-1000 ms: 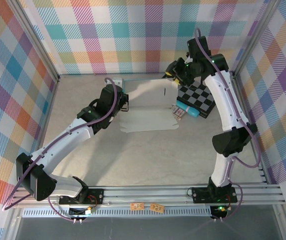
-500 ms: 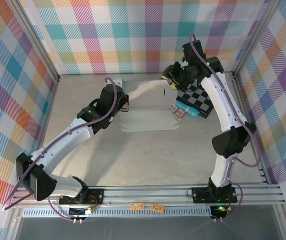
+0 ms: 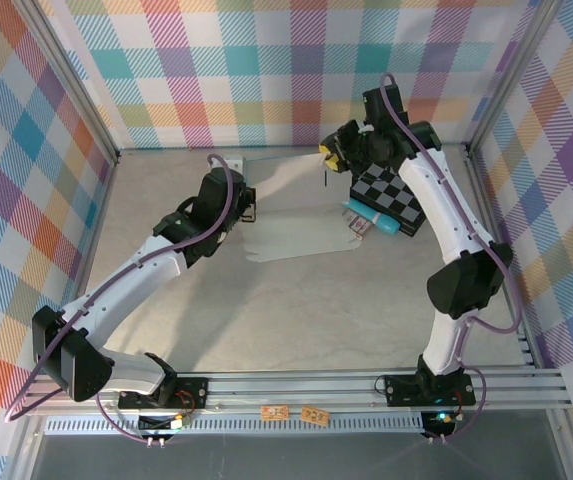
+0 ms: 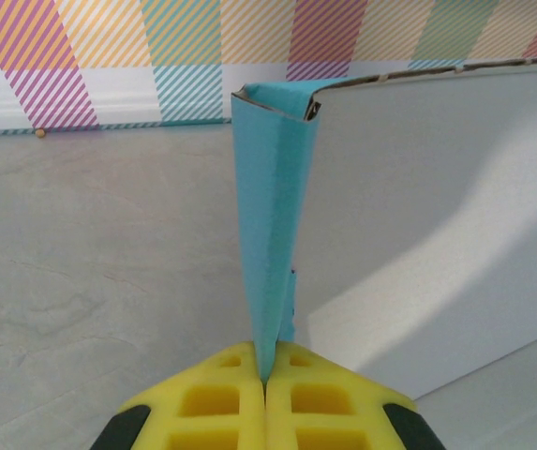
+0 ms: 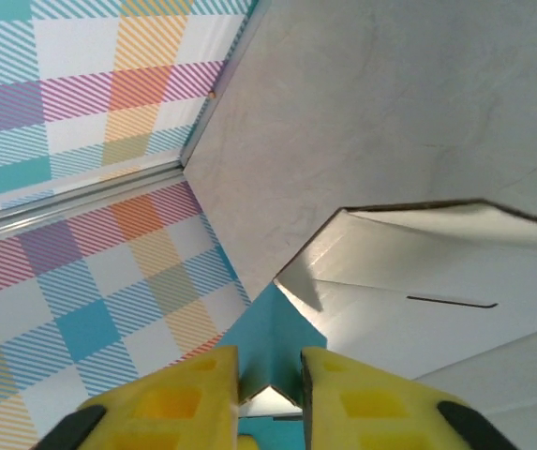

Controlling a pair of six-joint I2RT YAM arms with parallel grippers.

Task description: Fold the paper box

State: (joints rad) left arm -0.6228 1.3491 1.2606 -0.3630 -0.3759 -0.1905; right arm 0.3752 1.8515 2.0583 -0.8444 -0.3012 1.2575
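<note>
Your left gripper (image 4: 266, 364) is pressed tight on an upright teal flap of the paper box (image 3: 301, 228), which lies half-raised at the far middle of the table (image 3: 296, 320); your right gripper (image 5: 270, 373) stands narrowly apart around a teal corner, whether biting it you cannot tell. Pull unevenly and the thin card may tear or buckle; a loose right hold could let the corner slip.
</note>
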